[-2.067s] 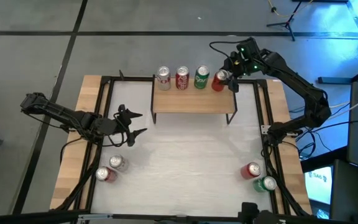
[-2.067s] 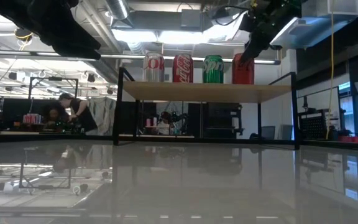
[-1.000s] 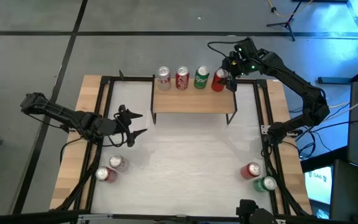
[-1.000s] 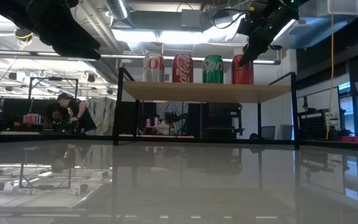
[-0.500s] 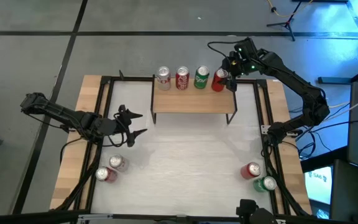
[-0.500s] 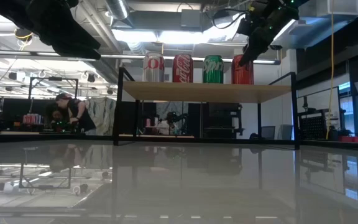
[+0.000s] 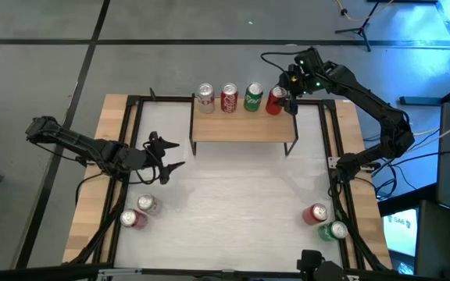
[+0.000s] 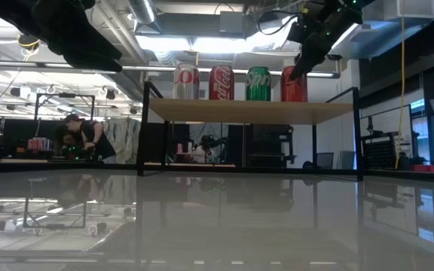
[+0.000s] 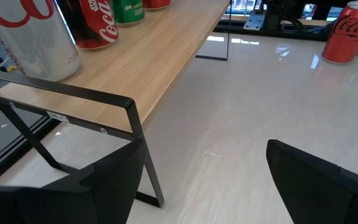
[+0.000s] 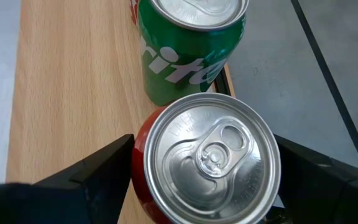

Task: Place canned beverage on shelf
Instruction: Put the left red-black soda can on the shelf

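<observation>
White bench; shelf at far edge. Right claw, fingers apart, straddles the rigid, slick red can near its top. Left claw gapes, idle.

The red can hides the right claw fingers' contact; the green can is cropped above.

Both arms are showing matte black, jointed segments throughout, the left arm and the right arm alike. Thin black cables are looping off the right arm's wrist (where a small green light is glowing). The fingers are showing as flat, dark, angular wedges.
</observation>
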